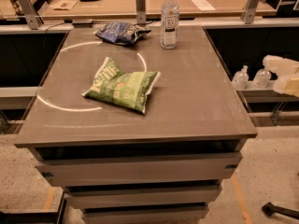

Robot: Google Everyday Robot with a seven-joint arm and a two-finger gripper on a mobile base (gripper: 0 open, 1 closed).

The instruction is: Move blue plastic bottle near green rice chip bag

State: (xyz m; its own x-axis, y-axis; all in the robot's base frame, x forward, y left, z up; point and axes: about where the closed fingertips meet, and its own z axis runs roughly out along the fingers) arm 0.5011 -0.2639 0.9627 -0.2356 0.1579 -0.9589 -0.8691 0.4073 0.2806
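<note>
Clear plastic bottle (169, 20) stands at the table's (201, 106) far edge, well apart from the green bag (122, 84). The hand (281, 73) hangs off the right side, and whether it is open or closed cannot be told. Reaching for the bottle seems next.

One grey table (196, 106) carries three items: one blue plastic bottle (169, 18) upright at the table's far edge, one green rice chip bag (122, 85) near the table's middle, and one dark blue chip bag (122, 32) at the far edge. Two small pump bottles (240, 77) (261, 76) stand off the table's right side. My one gripper (283, 73) hangs just past them. Three metal posts (26, 8) (140, 3) (250, 3) rise behind the table.
</note>
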